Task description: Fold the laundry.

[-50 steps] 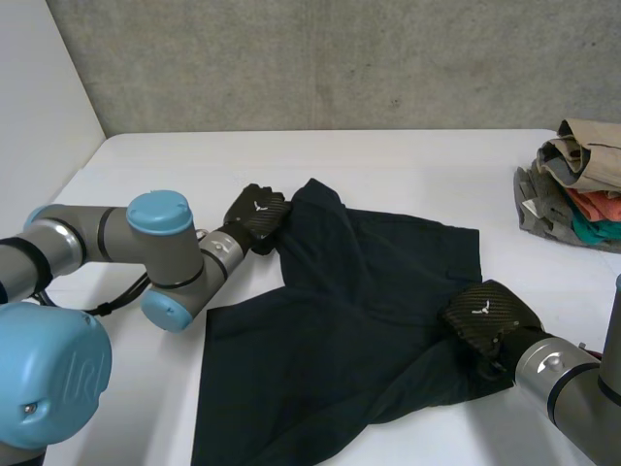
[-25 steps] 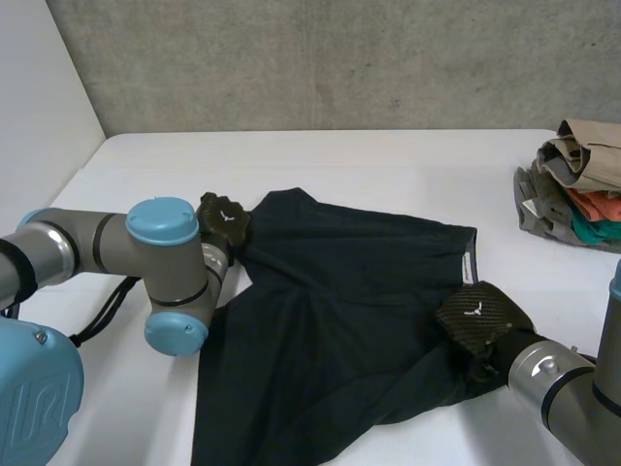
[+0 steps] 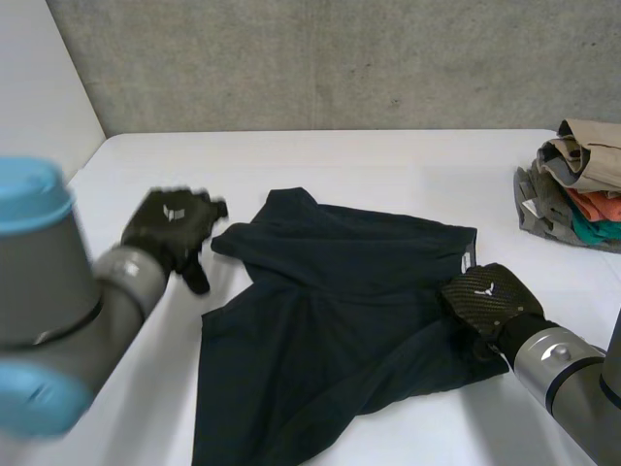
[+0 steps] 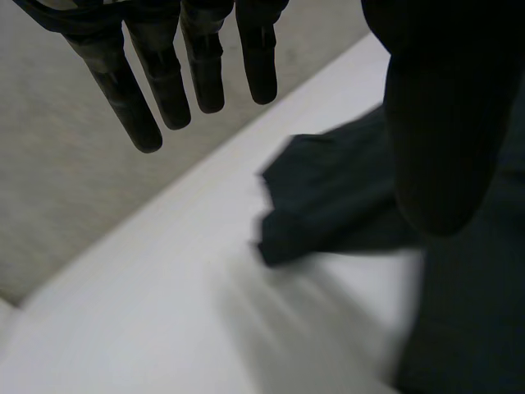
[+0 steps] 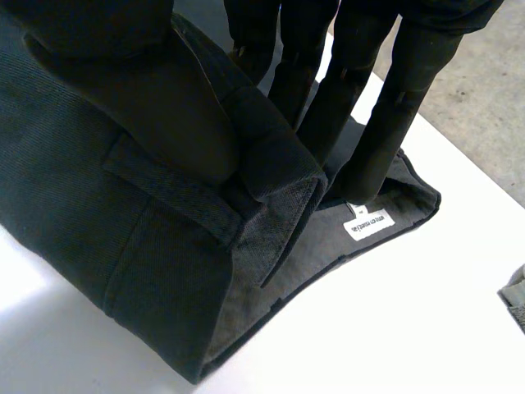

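A dark navy garment [image 3: 340, 320] lies crumpled on the white table [image 3: 388, 165], with a white label [image 3: 467, 262] at its right edge. My left hand [image 3: 173, 228] hovers left of the cloth's upper left corner [image 4: 303, 205], fingers [image 4: 176, 78] straight and spread, holding nothing. My right hand [image 3: 488, 303] sits on the garment's right edge. In the right wrist view its thumb [image 5: 164, 90] and fingers [image 5: 369, 98] pinch a fold of the dark waistband [image 5: 271, 172], next to the label [image 5: 367, 223].
A pile of folded clothes [image 3: 572, 184], beige, orange and teal, stands at the table's far right edge. A grey concrete wall [image 3: 340, 58] runs behind the table. Bare tabletop lies left of and behind the garment.
My left hand has let go of the garment's upper left corner, opened and drawn back to the left. The corner dropped onto the table. My right hand keeps its pinch.
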Robot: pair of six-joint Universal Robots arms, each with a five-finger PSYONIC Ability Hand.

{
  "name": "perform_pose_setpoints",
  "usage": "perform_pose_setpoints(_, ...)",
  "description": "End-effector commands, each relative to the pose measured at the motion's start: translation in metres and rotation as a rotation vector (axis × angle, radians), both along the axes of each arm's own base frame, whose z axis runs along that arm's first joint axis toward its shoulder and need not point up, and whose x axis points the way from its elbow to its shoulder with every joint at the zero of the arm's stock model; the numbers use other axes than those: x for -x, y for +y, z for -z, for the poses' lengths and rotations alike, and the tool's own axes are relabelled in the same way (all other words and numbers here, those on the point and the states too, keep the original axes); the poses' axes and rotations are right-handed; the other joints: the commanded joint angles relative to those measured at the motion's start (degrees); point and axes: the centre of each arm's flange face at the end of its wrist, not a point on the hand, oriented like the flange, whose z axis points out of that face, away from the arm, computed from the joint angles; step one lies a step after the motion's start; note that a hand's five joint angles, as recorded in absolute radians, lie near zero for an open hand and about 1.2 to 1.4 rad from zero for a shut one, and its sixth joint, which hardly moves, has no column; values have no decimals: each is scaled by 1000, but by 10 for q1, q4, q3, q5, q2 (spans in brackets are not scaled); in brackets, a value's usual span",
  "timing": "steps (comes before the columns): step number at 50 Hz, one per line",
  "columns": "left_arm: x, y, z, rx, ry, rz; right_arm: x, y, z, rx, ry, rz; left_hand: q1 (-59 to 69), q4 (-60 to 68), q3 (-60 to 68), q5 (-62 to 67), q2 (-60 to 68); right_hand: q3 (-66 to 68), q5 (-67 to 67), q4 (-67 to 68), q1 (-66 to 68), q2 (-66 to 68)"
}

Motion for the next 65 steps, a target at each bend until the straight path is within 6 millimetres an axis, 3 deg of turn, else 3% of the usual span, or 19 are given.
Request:
perform_pose_setpoints(1, -23, 73, 26, -178, -7, 105, -1, 0, 0, -10, -23, 9, 101, 101, 104, 98, 100, 114, 119, 112, 155, 122)
perform_pose_setpoints(8, -35, 110, 51, -294, -40, 128, 0, -3, 1, 7, -26, 18, 146, 146, 149, 143, 145, 114, 119, 112, 155, 122)
perform_pose_setpoints(12, -34, 120, 56, -332, -23, 141, 0, -5, 0, 21, -35, 35, 141, 141, 144, 138, 140, 114, 119, 112, 155, 122)
perform_pose_setpoints(19, -31, 125, 57, -356, 4, 148, 0, -6, 1, 13, -52, 53, 136, 136, 139, 133, 135, 114, 119, 112, 155, 122)
perform_pose_setpoints(30, -26, 125, 78, -438, -57, 163, 1, -8, 0, 23, -57, 60, 143, 143, 146, 140, 142, 114, 119, 112, 155, 122)
perform_pose_setpoints(32, -25, 126, 80, -441, -64, 163, 1, -9, -1, 29, -59, 61, 206, 206, 209, 204, 205, 114, 119, 112, 155, 122)
perform_pose_setpoints(34, -24, 125, 80, -428, -59, 169, 3, -11, -1, 29, -59, 69, 369, 369, 372, 366, 368, 114, 119, 112, 155, 122)
perform_pose_setpoints(35, -22, 125, 78, -414, -52, 177, 3, -11, -1, 30, -58, 70, 538, 538, 541, 535, 537, 114, 119, 112, 155, 122)
perform_pose_setpoints(36, -21, 124, 76, -399, -44, 180, 3, -11, -1, 29, -56, 69, 584, 584, 587, 582, 584, 114, 119, 112, 155, 122)
perform_pose_setpoints(41, -18, 122, 68, -354, -22, 190, 3, -9, -8, 50, -49, 62, 585, 585, 588, 582, 584, 114, 119, 112, 155, 122)
perform_pose_setpoints(45, -22, 131, 59, -375, -45, 203, 6, 4, -24, 45, -4, 35, 585, 585, 588, 582, 584, 114, 119, 112, 155, 122)
perform_pose_setpoints(53, -39, 165, 35, -440, -251, 315, 27, 79, -38, -216, 398, -233, 585, 585, 588, 582, 584, 114, 119, 112, 155, 122)
perform_pose_setpoints(55, -41, 168, 32, -416, -297, 349, 30, 81, -39, -216, 426, -263, 585, 585, 588, 582, 584, 114, 119, 112, 155, 122)
perform_pose_setpoints(58, -37, 160, 30, -362, -308, 361, 30, 71, -42, -171, 402, -237, 585, 585, 588, 582, 584, 114, 119, 112, 155, 122)
perform_pose_setpoints(63, -11, 125, 24, -166, -234, 353, 25, 53, -43, -136, 312, -194, 585, 585, 588, 582, 584, 114, 119, 112, 155, 122)
perform_pose_setpoints(65, -1, 111, 22, -102, -203, 349, 19, 32, -37, -123, 249, -167, 585, 585, 588, 582, 584, 114, 119, 112, 155, 122)
